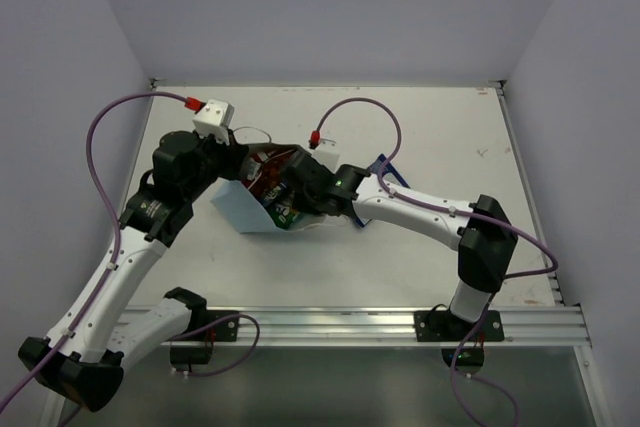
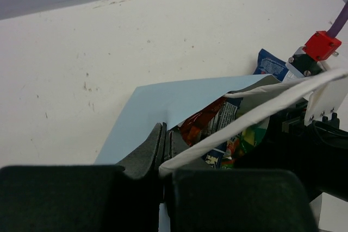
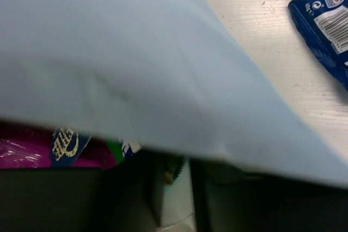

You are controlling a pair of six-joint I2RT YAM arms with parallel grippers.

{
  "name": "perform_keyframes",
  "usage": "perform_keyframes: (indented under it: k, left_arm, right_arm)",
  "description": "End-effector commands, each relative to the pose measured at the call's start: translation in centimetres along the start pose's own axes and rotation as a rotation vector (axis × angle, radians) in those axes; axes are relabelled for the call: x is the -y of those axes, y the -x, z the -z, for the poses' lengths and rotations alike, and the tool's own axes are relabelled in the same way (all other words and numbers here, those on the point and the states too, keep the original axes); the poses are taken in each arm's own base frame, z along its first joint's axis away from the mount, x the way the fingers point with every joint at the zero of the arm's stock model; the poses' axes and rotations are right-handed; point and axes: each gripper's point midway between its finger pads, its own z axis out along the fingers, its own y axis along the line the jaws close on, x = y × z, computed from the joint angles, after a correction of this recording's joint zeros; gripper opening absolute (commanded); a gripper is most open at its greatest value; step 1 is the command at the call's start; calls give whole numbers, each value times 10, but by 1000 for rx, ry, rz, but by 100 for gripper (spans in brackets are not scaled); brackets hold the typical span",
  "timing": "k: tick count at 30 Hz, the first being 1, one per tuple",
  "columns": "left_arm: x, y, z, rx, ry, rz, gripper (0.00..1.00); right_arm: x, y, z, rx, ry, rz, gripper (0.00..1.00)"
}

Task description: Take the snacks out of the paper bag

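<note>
fig. 1: my left gripper point(image 2: 165, 139) is clamped on the rim of the paper bag point(image 2: 157, 101). my right gripper point(image 1: 298, 193) is inside the bag's mouth among the snacks point(image 2: 217, 119); i cannot tell whether it is apart or together. one blue packet point(image 3: 326, 20) lies on the bench point(image 3: 255, 4), ahead and to its right.

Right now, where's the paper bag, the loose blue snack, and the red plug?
paper bag point(image 2: 163, 101): left wrist view, outer wall.
blue snack point(image 3: 329, 28): right wrist view, its barcode.
red plug point(image 2: 322, 44): left wrist view, its body.
</note>
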Motion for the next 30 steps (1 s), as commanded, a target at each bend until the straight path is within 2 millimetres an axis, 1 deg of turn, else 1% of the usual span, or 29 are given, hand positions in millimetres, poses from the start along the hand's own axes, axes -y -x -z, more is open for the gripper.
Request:
perform_keyframes:
  k: [1,3,4,7,9,10,11,12,13,14,18,19,20,21,23,24,25,27,28,30]
  left_arm:
    - [8,43,9,125,-23,29,0]
    - [6,41,8,122,-13,27,0]
    - [4,41,8,123,-4,23,0]
    - [1,36,5,110,14,18,0]
    - [0,34,3,103,17,12,0]
    - [-1,32,1,97,18,9,0]
    - [-1,31,0,92,19,5,0]
    - [-6,32,-1,94,45,4,0]
    - [-6,31,-2,91,47,3,0]
    - [-7,32,-2,93,51,-2,0]
    - [-12,32,-3,92,77,-13,0]
    - [-13,31,-3,89,80,-14,0]
    - [-13,32,-4,91,83,-17,0]
    - [-14,33,-3,93,88,-17,0]
    - [-16,36,-3,99,99,-19,0]
    - [-16,38,-2,104,103,-19,0]
    - [-19,39,-2,105,117,-19,0]
    - [-21,43,-2,112,130,-18,0]
    - [-23,42,-3,107,145,-19,0]
    - [-25,42,-3,102,153,-19,0]
  right_arm:
    - [0,6,0,9,-16,-10,15]
    - [-3,11,5,22,-1,-8,4]
    - [-7,18,14,39,28,1,0]
    - [-19,35,34,85,100,33,0]
    - [-35,52,58,121,176,45,0]
    - [-39,58,65,137,199,76,0]
    - [-47,68,82,163,245,75,0]
    - [-53,73,91,178,272,94,0]
    - [-55,78,98,189,286,96,0]
    - [-59,87,112,210,318,92,0]
    - [-73,104,140,263,411,133,0]
    - [-75,105,143,266,422,157,0]
    - [-80,110,150,276,441,163,0]
    - [-81,111,151,279,446,183,0]
    - [-85,116,161,300,479,199,0]
    - [-88,124,176,334,516,193,0]
    - [-87,130,183,361,524,210,0]
    - [-81,149,200,429,522,204,0]
    - [-73,161,218,477,527,205,0]
    - [-56,182,233,543,511,183,0]
